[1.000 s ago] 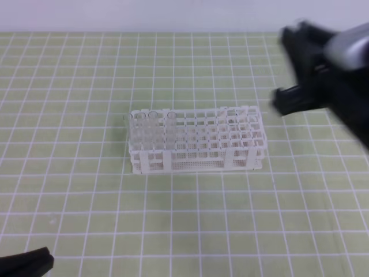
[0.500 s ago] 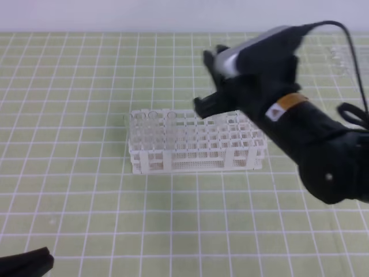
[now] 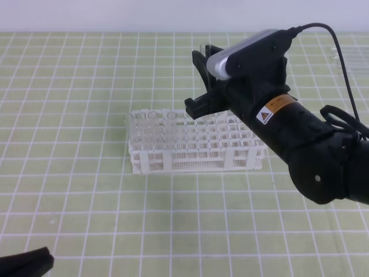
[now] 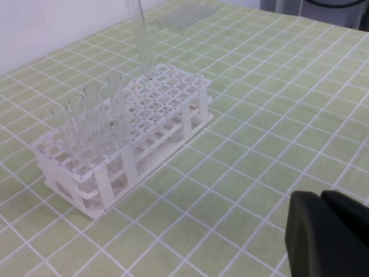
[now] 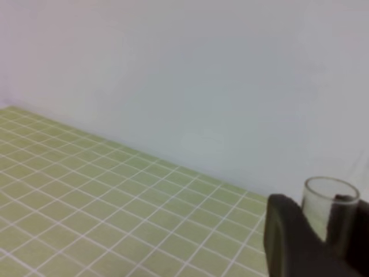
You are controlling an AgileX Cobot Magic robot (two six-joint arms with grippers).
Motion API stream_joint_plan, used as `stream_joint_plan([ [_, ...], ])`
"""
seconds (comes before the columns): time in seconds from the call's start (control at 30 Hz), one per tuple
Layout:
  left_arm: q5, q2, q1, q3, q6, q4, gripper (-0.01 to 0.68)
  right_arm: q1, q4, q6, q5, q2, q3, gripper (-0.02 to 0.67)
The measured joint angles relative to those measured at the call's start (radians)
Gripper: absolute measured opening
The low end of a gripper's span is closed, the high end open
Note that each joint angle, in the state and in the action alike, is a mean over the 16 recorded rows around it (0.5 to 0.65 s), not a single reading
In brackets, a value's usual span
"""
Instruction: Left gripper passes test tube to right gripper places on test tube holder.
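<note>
Hanging upright in right hand, test tube clamped between fingers, long axis vertical, round end down, above far side of test tube holder. Straight descent into free hole judged remaining. Left hand shut, empty, near-left.

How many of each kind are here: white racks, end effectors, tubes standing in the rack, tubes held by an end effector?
White rack: 1
End effectors: 2, the left end effector and the right end effector
Tubes standing in the rack: 4
Tube held by the right end effector: 1
Total: 8
</note>
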Motion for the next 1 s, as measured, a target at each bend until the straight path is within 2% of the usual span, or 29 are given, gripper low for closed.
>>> stream_joint_plan([
  [0.6, 0.005, -0.003, -0.001, 0.0, 0.0, 0.0, -0.002, 0.0, -0.021, 0.003, -0.031, 0.015, 0.0, 0.102],
  [1.0, 0.006, -0.004, -0.001, 0.0, 0.0, 0.0, -0.002, 0.0, -0.11, 0.108, -0.11, 0.064, 0.0, 0.102],
])
